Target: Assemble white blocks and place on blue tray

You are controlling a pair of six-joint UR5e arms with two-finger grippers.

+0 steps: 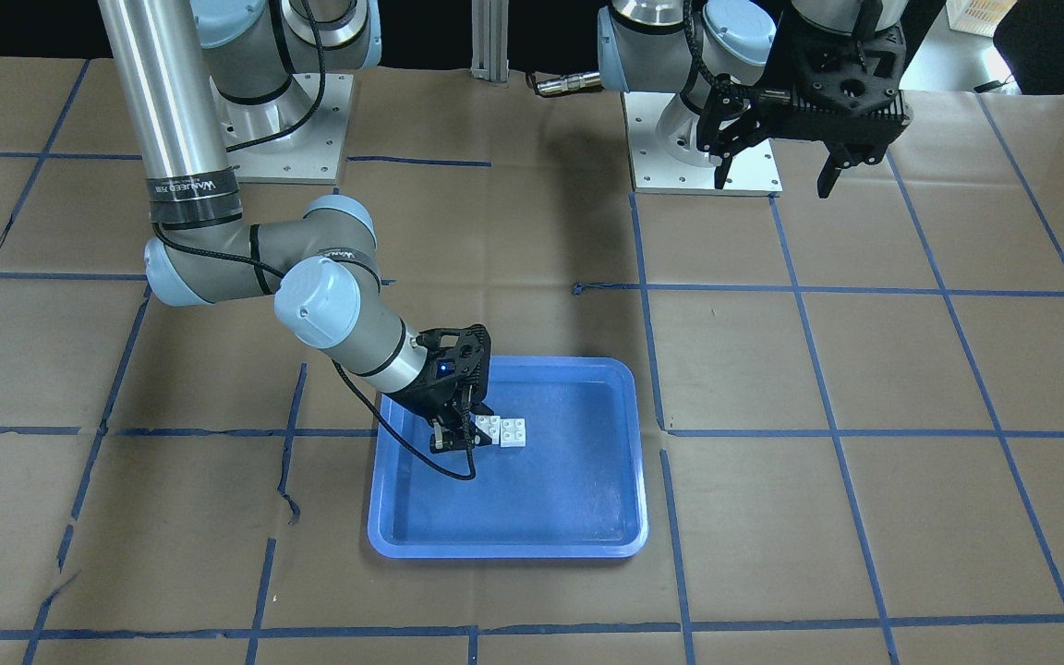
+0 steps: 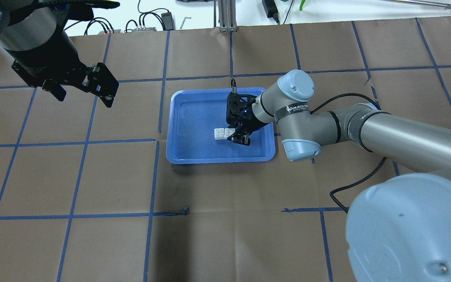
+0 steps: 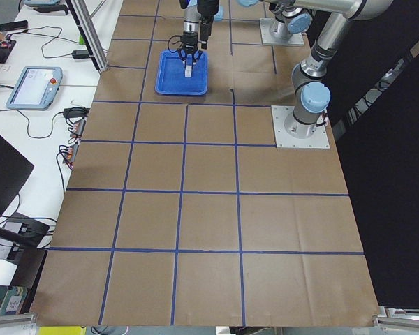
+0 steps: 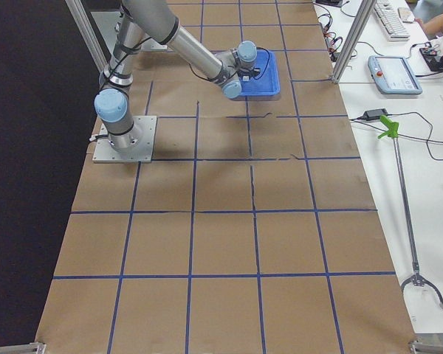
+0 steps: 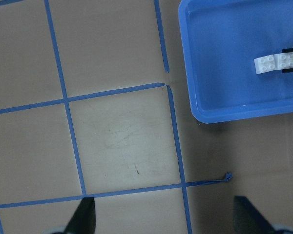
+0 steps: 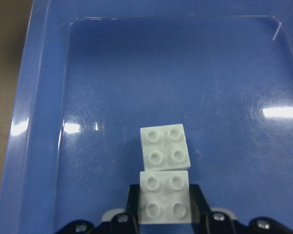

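Observation:
The blue tray (image 1: 504,547) lies mid-table. Two white blocks sit on its floor, touching side by side. My right gripper (image 1: 455,441) reaches down into the tray and its fingers (image 6: 133,202) press both sides of the nearer white block (image 6: 164,197). The other white block (image 6: 164,147) lies just beyond it, outside the fingers. In the overhead view the held block (image 2: 229,132) and the free block (image 2: 219,134) show beside the right gripper (image 2: 239,139). My left gripper (image 2: 82,96) hangs open and empty high above the table, far from the tray (image 2: 217,159).
Brown paper with a blue tape grid (image 2: 155,176) covers the table. The arm bases (image 1: 703,157) stand on plates at the robot's edge. A black cable (image 2: 350,184) loops off the right arm. Operator desks with pendants (image 3: 31,87) flank the far side.

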